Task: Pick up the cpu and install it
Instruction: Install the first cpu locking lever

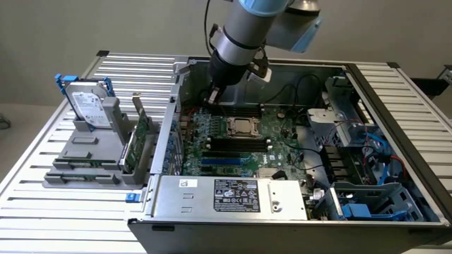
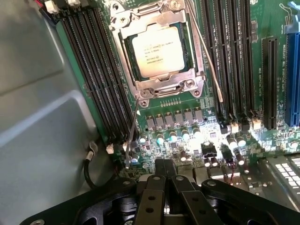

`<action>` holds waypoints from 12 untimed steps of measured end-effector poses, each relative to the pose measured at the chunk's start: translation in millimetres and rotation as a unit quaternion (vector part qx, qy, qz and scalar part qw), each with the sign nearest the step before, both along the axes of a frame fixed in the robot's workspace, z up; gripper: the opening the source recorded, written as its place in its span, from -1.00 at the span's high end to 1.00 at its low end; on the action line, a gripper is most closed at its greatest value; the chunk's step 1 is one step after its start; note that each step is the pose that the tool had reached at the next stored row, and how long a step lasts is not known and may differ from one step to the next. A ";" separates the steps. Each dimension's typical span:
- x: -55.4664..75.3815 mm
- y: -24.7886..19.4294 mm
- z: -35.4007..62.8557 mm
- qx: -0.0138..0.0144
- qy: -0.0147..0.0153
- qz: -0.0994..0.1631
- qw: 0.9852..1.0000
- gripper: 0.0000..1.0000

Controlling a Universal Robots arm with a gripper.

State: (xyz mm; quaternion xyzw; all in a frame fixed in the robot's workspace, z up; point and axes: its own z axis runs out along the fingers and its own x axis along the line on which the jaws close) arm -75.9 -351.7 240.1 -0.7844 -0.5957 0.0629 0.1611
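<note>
1. Gripper (image 1: pixel 211 98) in the exterior view: I see it low inside the open computer case (image 1: pixel 297 235), at the far corner of the motherboard (image 1: pixel 282 153) toward the exterior view's left, with the arm reaching down from above
2. In the same view the cpu (image 1: pixel 242 127) lies flat in its socket near the middle of the motherboard. It is near the gripper, toward the exterior view's right and closer to the camera, and the two are apart, not touching
3. Outside the case, on the exterior view's left, the hard drive (image 1: pixel 88 103) stands upright in a grey stand (image 1: pixel 78 177) on the slatted table (image 1: pixel 42 222). Green circuit cards (image 1: pixel 143 132) stand upright just beside it, and all of this is well apart from the gripper
4. From the wrist view, the gripper (image 2: pixel 165 161) has its dark fingers (image 2: pixel 159 174) pressed together, clenched on nothing
5. The cpu (image 2: pixel 157 49) shows its pale printed top, seated inside the socket's metal frame (image 2: pixel 159 86). It lies ahead of the fingertips, with a row of small capacitors (image 2: pixel 173 137) and some green board between them
6. Black memory slots (image 2: pixel 93 70) run along both sides of the socket, and the grey case wall (image 2: pixel 42 131) rises beside the slots on one side
</note>
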 end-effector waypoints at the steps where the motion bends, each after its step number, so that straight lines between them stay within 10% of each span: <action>1: -1.3 0.0 0.0 0.001 0.000 -0.003 1.000 0.79; 6: -5.4 0.0 0.0 0.012 0.000 -0.021 1.000 0.79; 12: -5.6 0.0 0.1 0.014 -0.001 -0.057 0.998 0.79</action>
